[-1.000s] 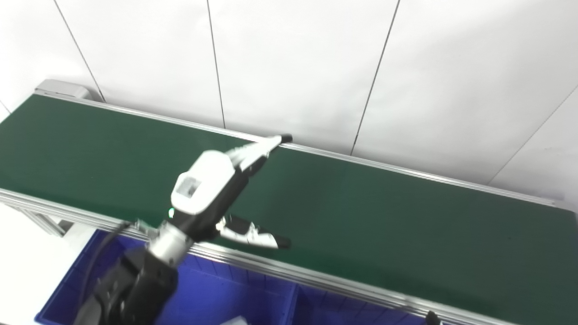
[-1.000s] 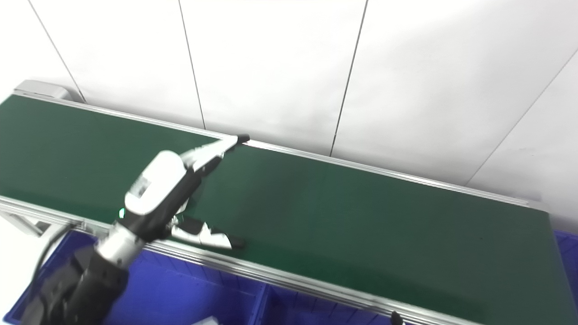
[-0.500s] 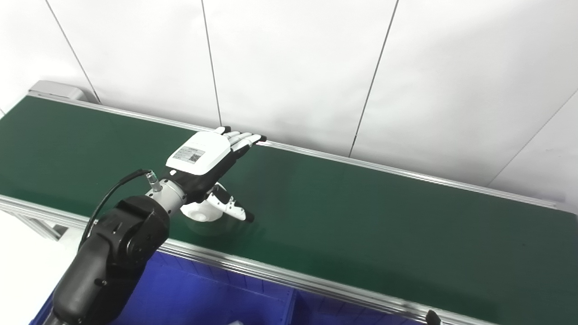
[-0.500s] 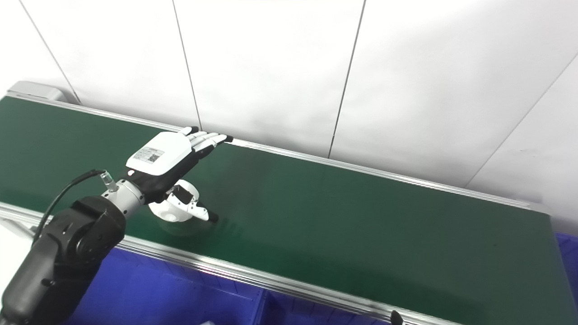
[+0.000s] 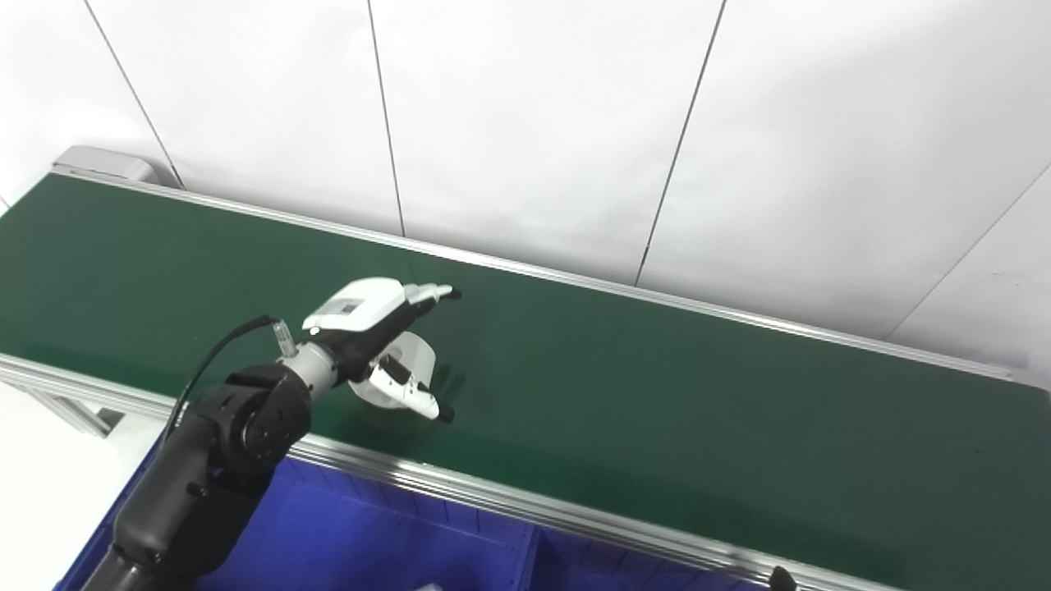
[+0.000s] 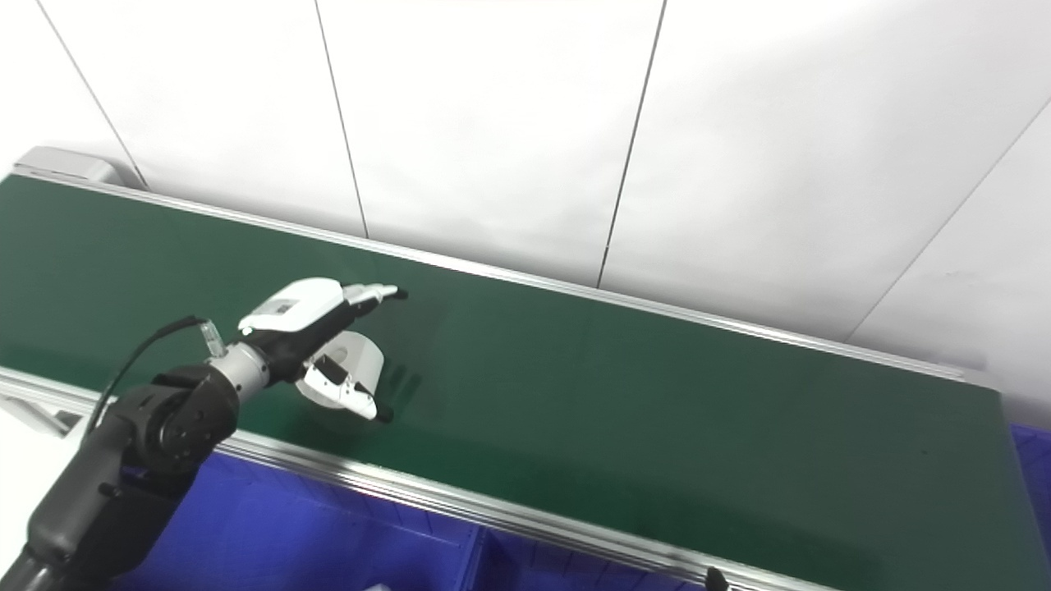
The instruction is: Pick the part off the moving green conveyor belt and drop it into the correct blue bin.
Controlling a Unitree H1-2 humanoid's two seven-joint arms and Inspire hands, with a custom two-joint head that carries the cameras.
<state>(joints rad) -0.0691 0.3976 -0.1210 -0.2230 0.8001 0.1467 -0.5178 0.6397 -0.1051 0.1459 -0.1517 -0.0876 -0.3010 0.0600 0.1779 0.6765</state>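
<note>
We see the left robot hand (image 6: 316, 328) spread over a white part (image 6: 349, 373) on the green surface (image 6: 657, 394), near its front edge, toward the left end.

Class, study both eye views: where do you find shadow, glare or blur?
Left eye view: sharp, no motion blur; the left hand casts a faint shadow on the green belt beside the white part. Right eye view: the same soft shadow; the wall is bright, nearly washed out.
</note>
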